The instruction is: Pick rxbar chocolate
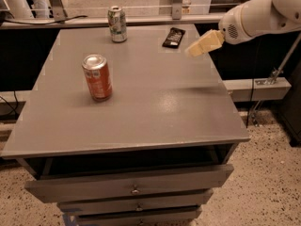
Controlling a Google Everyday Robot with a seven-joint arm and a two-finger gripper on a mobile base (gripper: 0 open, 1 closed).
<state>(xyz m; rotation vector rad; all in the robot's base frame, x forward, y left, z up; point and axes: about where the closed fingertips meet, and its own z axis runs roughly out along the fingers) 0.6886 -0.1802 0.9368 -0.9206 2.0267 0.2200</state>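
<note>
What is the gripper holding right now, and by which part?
Nothing. The gripper hangs in the air just right of the rxbar chocolate, which lies flat on the table.

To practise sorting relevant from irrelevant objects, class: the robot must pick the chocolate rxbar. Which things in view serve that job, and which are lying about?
Belongs to the job: rxbar chocolate, flat near the far edge of the table; gripper, in the air just right of it.
Lying about: red can, upright, left of centre; green-white can, upright, far edge.
</note>
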